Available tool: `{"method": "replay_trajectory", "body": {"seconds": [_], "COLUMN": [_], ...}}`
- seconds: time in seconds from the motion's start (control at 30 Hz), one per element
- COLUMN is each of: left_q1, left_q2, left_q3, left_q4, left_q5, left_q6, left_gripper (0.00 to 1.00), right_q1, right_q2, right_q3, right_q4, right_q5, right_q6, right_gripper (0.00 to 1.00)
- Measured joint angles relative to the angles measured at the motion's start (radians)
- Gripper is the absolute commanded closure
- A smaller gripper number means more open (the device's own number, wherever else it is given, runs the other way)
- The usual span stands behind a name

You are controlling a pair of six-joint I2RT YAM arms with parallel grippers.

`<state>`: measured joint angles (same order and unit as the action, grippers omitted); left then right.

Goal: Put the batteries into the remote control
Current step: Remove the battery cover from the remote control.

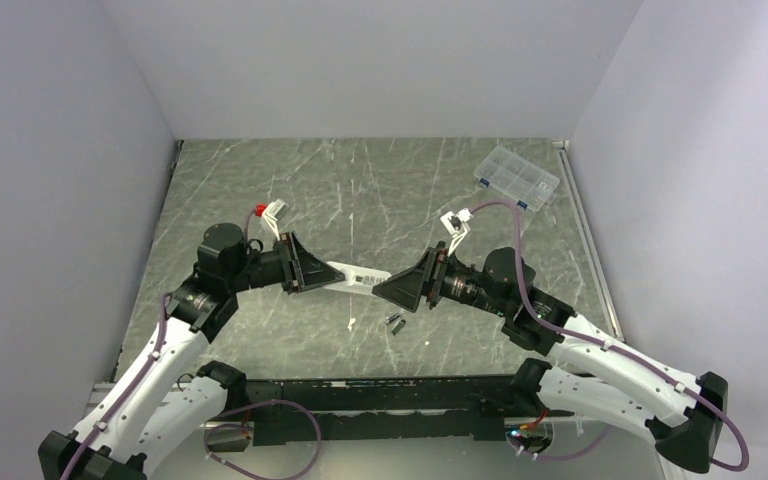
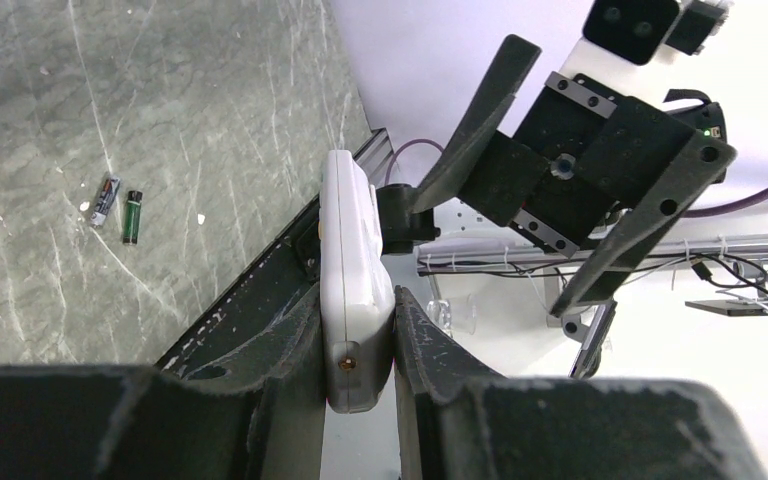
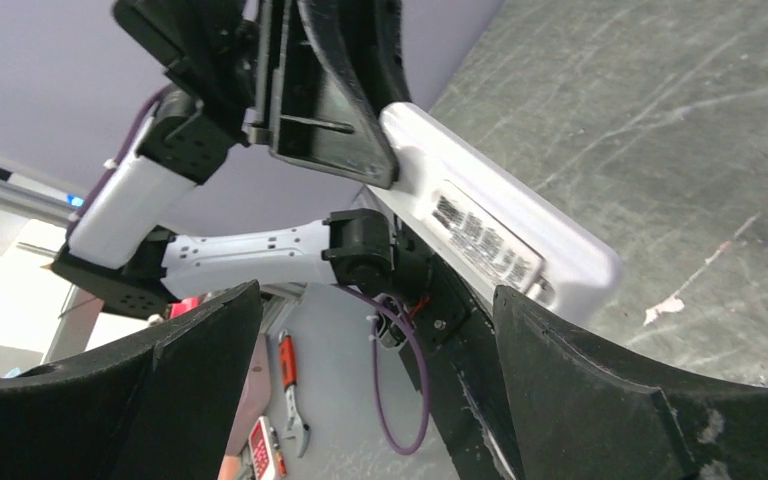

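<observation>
Remote control (image 1: 360, 277) hung above the table (image 1: 260, 190), we saw, clamped at one end by the left gripper (image 1: 328, 275). The right gripper (image 1: 388, 290) gaped wide at its other end, and both batteries (image 1: 396, 323) lay on the table nearby.

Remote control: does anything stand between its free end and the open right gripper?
Nothing visible does. The left gripper clamps one end of the remote control above the table; the free end points toward the open right gripper. The batteries lie on the table, out of that path.

White links (image 1: 600, 385); black fingers (image 2: 260, 400); purple cables (image 3: 418, 372)
</observation>
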<state>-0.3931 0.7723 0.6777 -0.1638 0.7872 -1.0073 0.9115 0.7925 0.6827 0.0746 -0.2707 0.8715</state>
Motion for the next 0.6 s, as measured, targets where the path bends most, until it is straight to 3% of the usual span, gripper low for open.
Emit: {"method": "replay_trajectory", "body": {"seconds": [0.6], "left_q1": [0.0], "left_q2": [0.0], "left_q3": [0.011], "left_q4": [-0.006], "left_q5": [0.001], "left_q6": [0.001], "left_gripper": [1.0], "right_q1": [0.0], "right_q2": [0.012], "right_q3": [0.0], "right_q4": [-0.04], "right_q5": [0.027], "right_q6": [-0.004], "right_gripper": [0.13]}}
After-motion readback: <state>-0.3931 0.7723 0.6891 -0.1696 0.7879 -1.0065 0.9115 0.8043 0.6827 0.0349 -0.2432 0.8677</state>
